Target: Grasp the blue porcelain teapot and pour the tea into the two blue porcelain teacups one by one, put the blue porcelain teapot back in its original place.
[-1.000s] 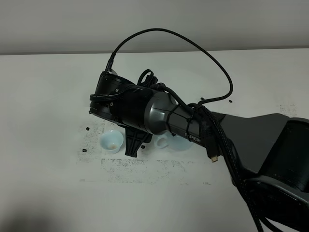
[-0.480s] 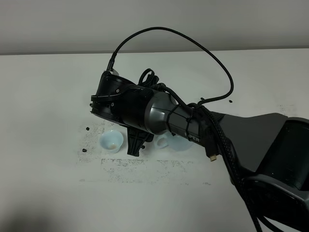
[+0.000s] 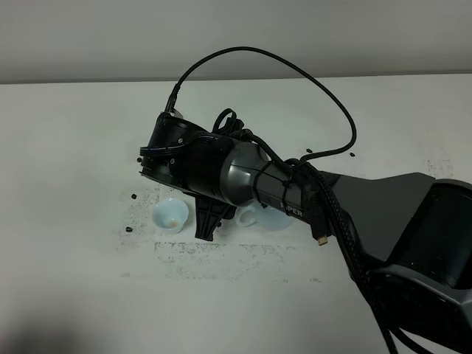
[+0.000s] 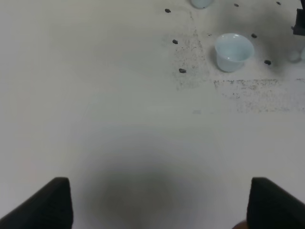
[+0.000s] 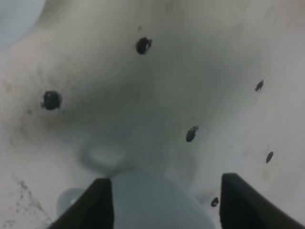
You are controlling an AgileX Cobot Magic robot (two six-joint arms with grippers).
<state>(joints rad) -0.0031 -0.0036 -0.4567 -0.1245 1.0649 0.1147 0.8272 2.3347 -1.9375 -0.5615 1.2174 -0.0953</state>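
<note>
Barely nudges the wide-spread right gripper point(image 3: 207, 223) toward 3 o'clock, away from the teacup point(image 3: 169, 215) and closer to the teapot point(image 3: 274, 218), pointing to a grasp not yet made.

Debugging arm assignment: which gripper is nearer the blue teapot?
Right. The right gripper is at the blue porcelain teapot, jaws open either side of it. The left gripper hangs over the table well away, beyond a teacup.

White matte tabletop point(image 3: 66, 147), surface worn. A speckled grey scuff patch point(image 3: 221, 254) marks its middle. Small black pellets point(image 3: 129, 229) lie scattered beside and near the patch. Plain grey wall point(image 3: 236, 37) stands well beyond the patch.
</note>
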